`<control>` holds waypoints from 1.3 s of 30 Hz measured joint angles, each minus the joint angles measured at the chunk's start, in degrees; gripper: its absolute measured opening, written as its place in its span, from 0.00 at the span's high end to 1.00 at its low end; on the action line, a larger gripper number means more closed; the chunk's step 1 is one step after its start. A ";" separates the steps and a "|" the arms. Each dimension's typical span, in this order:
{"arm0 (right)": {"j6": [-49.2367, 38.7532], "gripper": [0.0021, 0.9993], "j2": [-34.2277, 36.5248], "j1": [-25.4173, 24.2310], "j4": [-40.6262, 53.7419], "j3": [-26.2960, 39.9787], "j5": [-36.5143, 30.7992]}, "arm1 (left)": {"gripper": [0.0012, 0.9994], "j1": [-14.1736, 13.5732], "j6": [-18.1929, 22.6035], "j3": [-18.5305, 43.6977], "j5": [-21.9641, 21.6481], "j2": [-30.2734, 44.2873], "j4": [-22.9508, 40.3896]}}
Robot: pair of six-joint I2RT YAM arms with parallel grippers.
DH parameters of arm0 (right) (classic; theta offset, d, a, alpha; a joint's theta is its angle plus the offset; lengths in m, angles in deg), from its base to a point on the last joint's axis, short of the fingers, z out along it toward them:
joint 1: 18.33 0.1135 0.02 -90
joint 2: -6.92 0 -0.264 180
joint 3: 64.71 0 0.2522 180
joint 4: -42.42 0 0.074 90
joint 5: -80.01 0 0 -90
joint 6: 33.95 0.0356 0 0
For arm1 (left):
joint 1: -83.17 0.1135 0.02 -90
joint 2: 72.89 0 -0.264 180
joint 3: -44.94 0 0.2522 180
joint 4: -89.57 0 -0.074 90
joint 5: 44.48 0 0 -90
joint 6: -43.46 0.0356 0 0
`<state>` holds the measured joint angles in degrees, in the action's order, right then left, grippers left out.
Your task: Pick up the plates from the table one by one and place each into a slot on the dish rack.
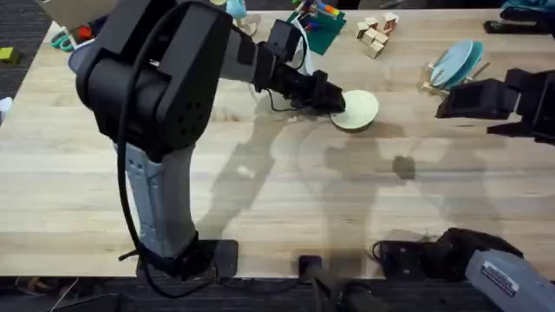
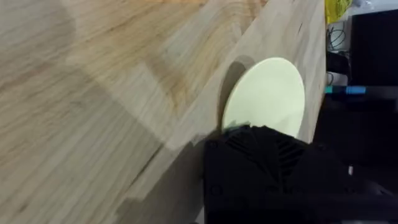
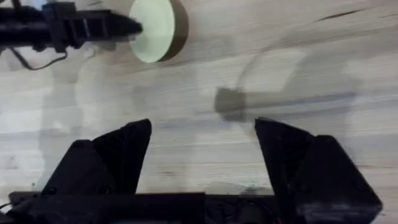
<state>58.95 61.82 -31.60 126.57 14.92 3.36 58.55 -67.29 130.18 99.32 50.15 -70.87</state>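
The left hand [image 1: 340, 101] is reaching far across the worktop [image 1: 260, 199], its fingers clamped on the left edge of the cream-yellow plate [image 1: 357, 110]. In the left wrist view the plate [image 2: 267, 96] is tilting up off the wood, casting a shadow along its lower rim, so only its rim seems to be touching the worktop.

The turquoise-blue plate [image 1: 456, 62] is standing on edge in the dish rack [image 1: 432, 80], near the worktop's far right corner. The right hand [image 1: 464, 100] is hovering just beside the rack on its near side, its fingers [image 3: 118, 152] spread wide apart and holding nothing.

Between the yellow plate and the rack, bare wood is lying open. The near half of the worktop is also bare. A pile of wooden blocks [image 1: 375, 33] is sitting by the far edge, well apart from both plates.
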 joint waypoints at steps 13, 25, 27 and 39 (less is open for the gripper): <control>-5.49 0.00 12.12 0.00 -3.68 0.00 7.44 | 0.96 0.00 0.00 0.00 -0.02 0.00 0.00; 0.37 0.00 16.08 0.00 -17.81 -5.34 9.74 | 0.96 0.00 0.00 0.00 -0.01 0.01 0.00; 1.69 0.00 16.10 0.00 -20.55 -8.03 10.95 | 0.96 0.00 0.00 0.00 0.00 0.00 0.00; 9.44 0.00 16.10 5.89 -39.36 -20.44 13.25 | 0.96 0.00 0.02 0.00 -0.02 0.00 0.02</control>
<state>68.39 77.92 -25.72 87.21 -5.52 16.62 58.55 -67.27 130.18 99.29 50.15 -70.85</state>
